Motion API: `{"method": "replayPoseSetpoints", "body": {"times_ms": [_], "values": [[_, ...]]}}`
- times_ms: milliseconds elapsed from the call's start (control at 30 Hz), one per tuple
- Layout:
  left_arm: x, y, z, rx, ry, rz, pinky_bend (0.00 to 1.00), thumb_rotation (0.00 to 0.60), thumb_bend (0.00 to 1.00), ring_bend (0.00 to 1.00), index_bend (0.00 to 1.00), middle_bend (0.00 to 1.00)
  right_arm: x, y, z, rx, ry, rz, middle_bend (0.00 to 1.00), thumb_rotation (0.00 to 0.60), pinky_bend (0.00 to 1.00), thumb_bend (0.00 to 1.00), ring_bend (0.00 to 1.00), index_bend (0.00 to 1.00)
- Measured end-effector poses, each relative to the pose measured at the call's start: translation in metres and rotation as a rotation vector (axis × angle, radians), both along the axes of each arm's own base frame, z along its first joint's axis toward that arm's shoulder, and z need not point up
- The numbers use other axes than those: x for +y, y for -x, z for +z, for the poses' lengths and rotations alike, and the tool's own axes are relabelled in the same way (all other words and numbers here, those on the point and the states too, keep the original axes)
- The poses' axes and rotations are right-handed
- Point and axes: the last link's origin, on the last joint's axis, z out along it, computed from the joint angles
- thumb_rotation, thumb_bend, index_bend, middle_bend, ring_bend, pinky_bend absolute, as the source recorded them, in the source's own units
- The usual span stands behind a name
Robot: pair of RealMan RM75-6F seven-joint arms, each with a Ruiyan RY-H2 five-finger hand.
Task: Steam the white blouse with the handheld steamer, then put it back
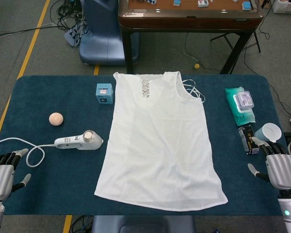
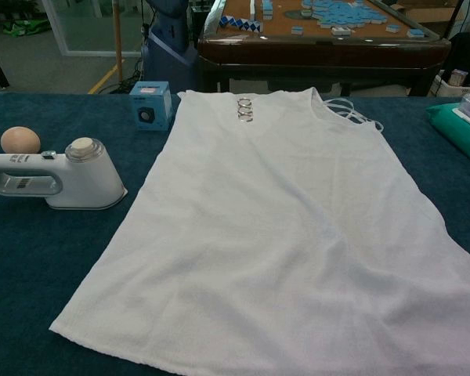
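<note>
The white blouse (image 1: pixel 157 141) lies flat in the middle of the dark blue table, neckline with metal rings toward the far edge; it fills most of the chest view (image 2: pixel 290 235). The white handheld steamer (image 1: pixel 80 141) rests on the table left of the blouse, its cord looping toward the front left; it shows in the chest view (image 2: pixel 59 176) as well. My left hand (image 1: pixel 2 172) hovers at the front left corner, fingers apart, holding nothing. My right hand (image 1: pixel 279 167) is at the front right edge, fingers apart and empty. Neither hand appears in the chest view.
A small blue box (image 1: pixel 105 92) and a peach ball (image 1: pixel 56 118) sit left of the blouse. At the right are a green wipes pack (image 1: pixel 241 104), a dark small package (image 1: pixel 247 138) and a white cup (image 1: pixel 270 132). A wooden table (image 1: pixel 189 17) stands beyond.
</note>
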Motion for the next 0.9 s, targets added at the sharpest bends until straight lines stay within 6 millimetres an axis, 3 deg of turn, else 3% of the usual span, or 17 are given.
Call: {"method": "replayPoseSetpoints", "body": {"times_ms": [400, 600, 900], "values": [[0.010, -0.005, 0.000, -0.003, 0.014, -0.023, 0.19, 0.600, 0.20, 0.23, 0.22, 0.25, -0.008, -0.008, 0.015, 0.035, 0.089, 0.047, 0.29, 0.600, 0.21, 0.24, 0.22, 0.18], [0.032, -0.020, -0.007, -0.028, 0.047, -0.084, 0.19, 0.600, 0.20, 0.23, 0.22, 0.25, -0.020, -0.022, 0.034, 0.109, 0.168, 0.076, 0.29, 0.600, 0.21, 0.24, 0.21, 0.18], [0.084, -0.037, -0.034, -0.004, 0.132, -0.124, 0.19, 0.600, 0.20, 0.23, 0.15, 0.24, -0.029, -0.036, 0.060, 0.158, 0.228, 0.077, 0.29, 0.600, 0.21, 0.24, 0.21, 0.18]]}}
